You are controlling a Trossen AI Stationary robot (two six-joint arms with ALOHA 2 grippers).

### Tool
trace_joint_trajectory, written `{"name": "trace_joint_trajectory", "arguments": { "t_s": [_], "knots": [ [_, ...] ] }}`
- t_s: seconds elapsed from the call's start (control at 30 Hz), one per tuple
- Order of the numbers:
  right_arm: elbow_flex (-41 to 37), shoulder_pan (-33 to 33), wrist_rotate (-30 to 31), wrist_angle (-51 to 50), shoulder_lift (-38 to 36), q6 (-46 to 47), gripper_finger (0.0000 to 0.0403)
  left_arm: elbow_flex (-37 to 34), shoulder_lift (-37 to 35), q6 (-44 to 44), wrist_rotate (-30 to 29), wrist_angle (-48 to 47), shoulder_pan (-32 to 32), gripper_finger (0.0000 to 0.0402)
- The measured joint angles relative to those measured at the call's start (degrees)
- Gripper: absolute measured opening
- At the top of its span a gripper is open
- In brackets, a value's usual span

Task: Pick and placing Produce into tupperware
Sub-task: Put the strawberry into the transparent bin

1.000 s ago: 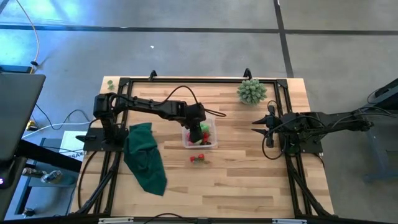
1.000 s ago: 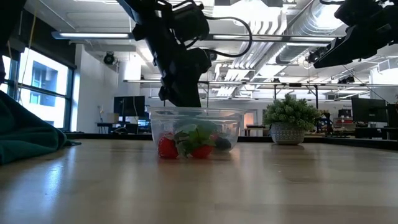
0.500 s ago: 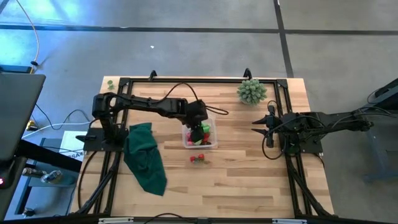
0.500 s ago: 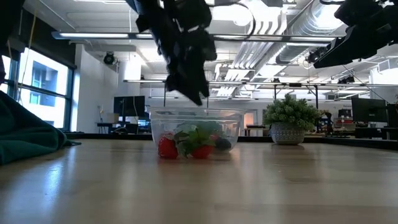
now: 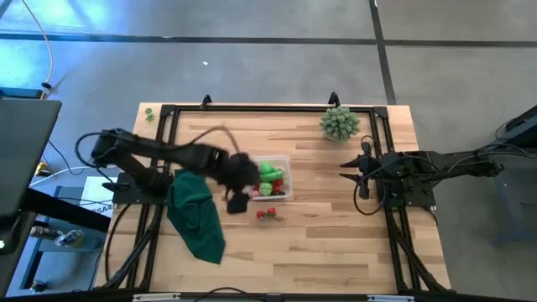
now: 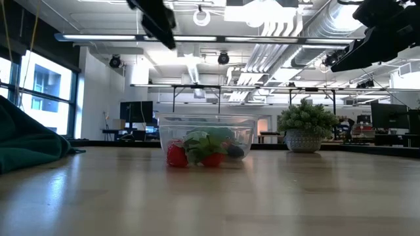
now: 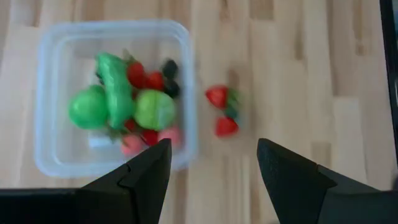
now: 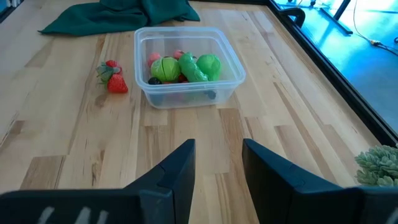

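No readable writing anywhere; left claw (image 7: 211, 171) wide and empty beside tupperware (image 7: 50, 165), right claw (image 8: 217, 165) parted, empty.

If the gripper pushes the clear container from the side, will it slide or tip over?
The tupperware looks low and wide with a flat base, so it would probably slide on the smooth wooden table, not tip. It seems thin, light plastic, so its walls may flex.

My work surface is a light wooden table (image 5: 336, 252) with a black frame along its edges. A dark green cloth (image 5: 195, 214) lies crumpled near the left edge. A pale green spiky plant (image 5: 340, 123) in a small pot stands at the far right corner. Grey floor surrounds the table; an office space lies beyond.
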Motion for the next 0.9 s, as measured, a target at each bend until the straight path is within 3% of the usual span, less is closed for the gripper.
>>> {"name": "trace_joint_trajectory", "arguments": {
  "t_s": [0.2, 0.33, 0.6, 0.73, 0.9],
  "knots": [
    [0.0, 0.0, 0.0, 0.0, 0.0, 0.0, 0.0123, -5.9, -2.4, -8.2, -8.1, 1.1, -11.2, 0.0229],
    [0.0, 0.0, 0.0, 0.0, 0.0, 0.0, 0.0123, -13.7, -2.4, -14.7, -12.5, 10.3, -15.5, 0.0229],
    [0.0, 0.0, 0.0, 0.0, 0.0, 0.0, 0.0123, -32.7, -1.6, -18.6, -16.1, 44.5, -19.1, 0.0229],
    [0.0, 0.0, 0.0, 0.0, 0.0, 0.0, 0.0123, -37.6, -0.8, -18.5, -17.7, 52.8, -18.9, 0.0229],
    [0.0, 0.0, 0.0, 0.0, 0.0, 0.0, 0.0123, -38.3, 2.1, -16.2, -19.9, 54.9, -18.9, 0.0229]
  ]
}}
